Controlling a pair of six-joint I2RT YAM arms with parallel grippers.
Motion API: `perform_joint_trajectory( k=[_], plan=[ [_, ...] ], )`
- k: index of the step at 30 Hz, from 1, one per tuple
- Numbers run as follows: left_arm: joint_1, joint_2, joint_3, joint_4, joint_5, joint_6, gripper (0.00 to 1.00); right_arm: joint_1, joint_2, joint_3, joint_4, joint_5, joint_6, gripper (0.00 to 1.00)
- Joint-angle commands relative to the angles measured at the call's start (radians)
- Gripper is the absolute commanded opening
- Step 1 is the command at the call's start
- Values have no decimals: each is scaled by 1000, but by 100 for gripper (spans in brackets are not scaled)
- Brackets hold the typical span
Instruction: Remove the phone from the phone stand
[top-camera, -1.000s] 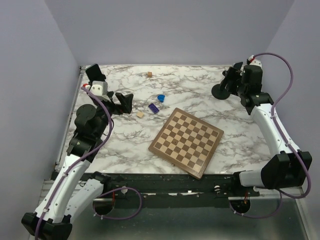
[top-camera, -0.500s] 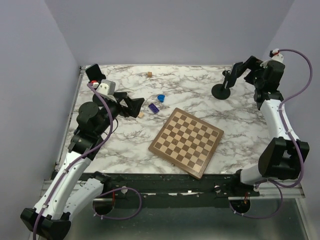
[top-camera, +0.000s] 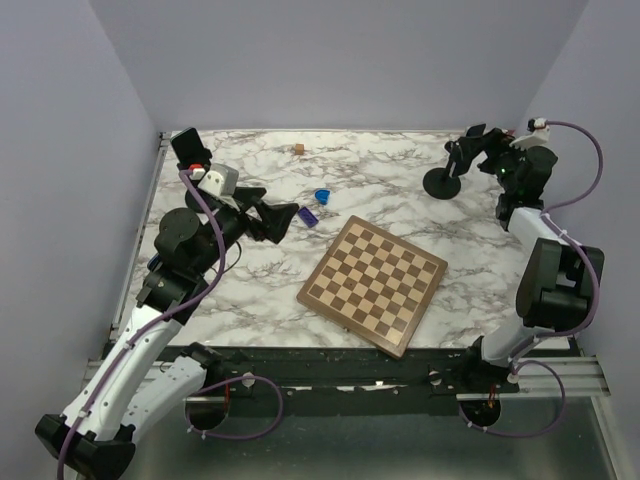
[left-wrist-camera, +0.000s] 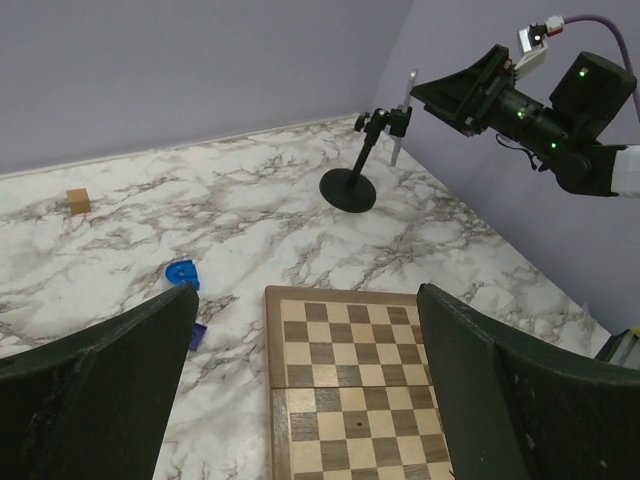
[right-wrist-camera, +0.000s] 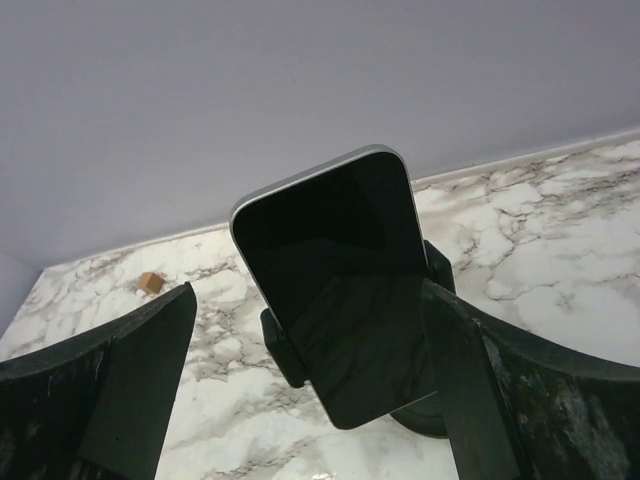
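Phone (right-wrist-camera: 335, 290) first: sits clamped in the phone stand (top-camera: 441, 182), dark screen filling the middle of the right wrist view, tilted in the frame. Shows up in the upper right of the overhead frame too, over by the back edge of the marble table (top-camera: 250, 290).

Right gripper (right-wrist-camera: 305, 290): spread wide, holding nothing. Frames the phone with one finger at the lower left and one at the lower right of its own view. Leaves a visible gap on the left side, but overlaps the stand's clamp on the right. Hangs just beside the phone's top edge in the left wrist view, upper right of that frame. Contact impossible to call.

Left gripper (left-wrist-camera: 307, 290): also wide open and empty, hovering over the table on the left of the overhead frame. Looks out over the chessboard (left-wrist-camera: 350, 380), bottom centre of its view.

Rest of the clutter: blue piece (top-camera: 322, 195) and purple block (top-camera: 308, 215) just beside each other left of centre. Small wooden cube (top-camera: 298, 149) up near the back edge, well apart from the stand.
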Motion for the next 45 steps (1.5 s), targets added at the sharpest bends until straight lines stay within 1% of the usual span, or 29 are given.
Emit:
perform_joint_trajectory(
  k=[1,5,10,16,19,22,23,28,31,33,36,39,41,43,45],
  plan=[
    [-10,-5,-10,21,43,3,99,-10,59,62,68,-71,-82,100],
    [-17,3,-12,22,49,-1,99,-16,103,80,64,-90,-132,100],
    [-38,13,-15,45,45,8,99,-27,170,127,85,-138,-127,100],
    [-65,24,-12,36,36,26,99,-27,233,220,51,-201,-127,100],
    [-73,26,-13,35,29,35,99,-28,260,282,-23,-224,-134,94],
    [-76,34,-13,35,33,35,99,-27,269,299,-61,-232,-148,90],
    [-77,37,-11,33,37,34,99,-27,272,306,-78,-240,-153,86],
    [-79,52,-7,30,44,30,99,-26,252,277,-98,-249,-154,79],
    [-81,61,-5,28,46,30,98,-20,235,287,-159,-216,-155,70],
    [-84,67,-3,28,45,29,98,-4,213,310,-231,-156,-170,62],
    [-88,79,-1,28,45,27,98,34,193,399,-444,16,-185,35],
    [-95,96,0,29,41,26,98,69,146,408,-558,197,-152,21],
    [-101,108,1,8,32,29,97,79,111,389,-602,261,-114,14],
    [-108,118,3,-2,23,36,97,93,85,359,-614,302,-101,11],
    [-121,129,1,-5,11,45,97,118,66,345,-682,375,-108,8]
  ],
)
